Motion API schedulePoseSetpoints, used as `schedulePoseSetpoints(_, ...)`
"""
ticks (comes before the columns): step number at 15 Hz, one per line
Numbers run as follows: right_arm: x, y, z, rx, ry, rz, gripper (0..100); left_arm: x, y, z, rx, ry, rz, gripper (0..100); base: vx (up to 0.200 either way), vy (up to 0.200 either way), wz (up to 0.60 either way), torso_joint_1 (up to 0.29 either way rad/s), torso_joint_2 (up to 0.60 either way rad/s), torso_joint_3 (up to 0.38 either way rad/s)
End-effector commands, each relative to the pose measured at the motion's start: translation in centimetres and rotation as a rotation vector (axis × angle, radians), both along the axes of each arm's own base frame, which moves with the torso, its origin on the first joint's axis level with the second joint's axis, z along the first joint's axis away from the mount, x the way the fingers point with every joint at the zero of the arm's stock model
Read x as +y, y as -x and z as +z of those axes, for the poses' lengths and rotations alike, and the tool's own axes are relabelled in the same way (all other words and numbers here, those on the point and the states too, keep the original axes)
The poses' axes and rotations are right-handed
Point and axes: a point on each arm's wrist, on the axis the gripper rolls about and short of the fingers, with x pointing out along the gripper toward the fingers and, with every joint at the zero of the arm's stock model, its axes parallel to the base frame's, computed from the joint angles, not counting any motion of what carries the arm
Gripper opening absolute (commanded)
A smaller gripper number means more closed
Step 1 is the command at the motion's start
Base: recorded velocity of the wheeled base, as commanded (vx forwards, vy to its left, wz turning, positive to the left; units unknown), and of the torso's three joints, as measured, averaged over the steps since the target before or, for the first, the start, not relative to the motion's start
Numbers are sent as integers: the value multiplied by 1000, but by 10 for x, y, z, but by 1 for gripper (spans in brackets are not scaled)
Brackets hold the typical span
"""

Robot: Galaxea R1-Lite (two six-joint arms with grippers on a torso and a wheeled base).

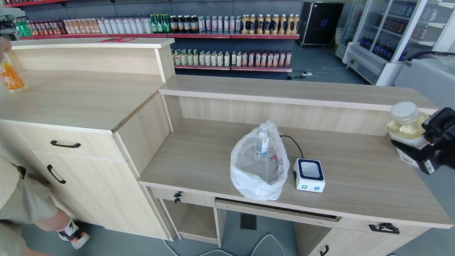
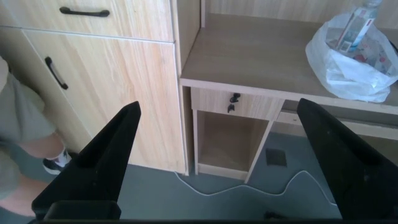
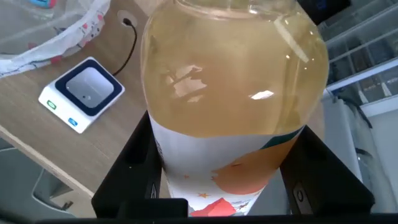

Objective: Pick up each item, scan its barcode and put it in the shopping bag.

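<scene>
My right gripper (image 1: 424, 149) is shut on a bottle of pale yellow drink (image 1: 406, 128) with a white cap, held above the counter's right end; the same bottle (image 3: 233, 106) looms large in the right wrist view. A white barcode scanner (image 1: 309, 174) with a dark-framed window sits mid-counter, to the left of the held bottle. Left of it stands an open translucent shopping bag (image 1: 258, 167) with a clear bottle (image 1: 261, 141) upright inside. My left gripper (image 2: 217, 155) hangs open, in front of the desk, well above the height of its top.
A taller wooden counter (image 1: 78, 99) rises to the left, where a person's hand holds an orange drink bottle (image 1: 10, 76). A raised ledge (image 1: 291, 92) backs the desk. Shelves of bottles (image 1: 199, 26) line the back wall. The scanner's cable (image 1: 293, 142) trails toward the ledge.
</scene>
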Motion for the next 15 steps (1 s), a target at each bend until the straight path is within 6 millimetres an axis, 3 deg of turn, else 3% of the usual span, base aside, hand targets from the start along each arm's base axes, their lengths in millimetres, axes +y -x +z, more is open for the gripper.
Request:
schedulePoseSetpoints(1, -15, -24, -28, 64, 0, -22, 0, 0, 0, 0, 0, 0, 1, 100, 0, 0, 0, 0, 0, 0)
schedulePoseSetpoints(5, -46, -37, -50, 13, 140, -5, 0, 0, 0, 0, 0, 0, 1, 100, 0, 0, 600, 2, 0, 2)
schedulePoseSetpoints(7, -51, -46, -59, -25, 171, 63, 0, 0, 0, 0, 0, 0, 1, 100, 0, 0, 600, 12, 2, 2)
schedulePoseSetpoints(15, -67, -75, -119, 38, 122, 136, 0, 0, 0, 0, 0, 0, 1, 100, 0, 0, 0, 0, 0, 0)
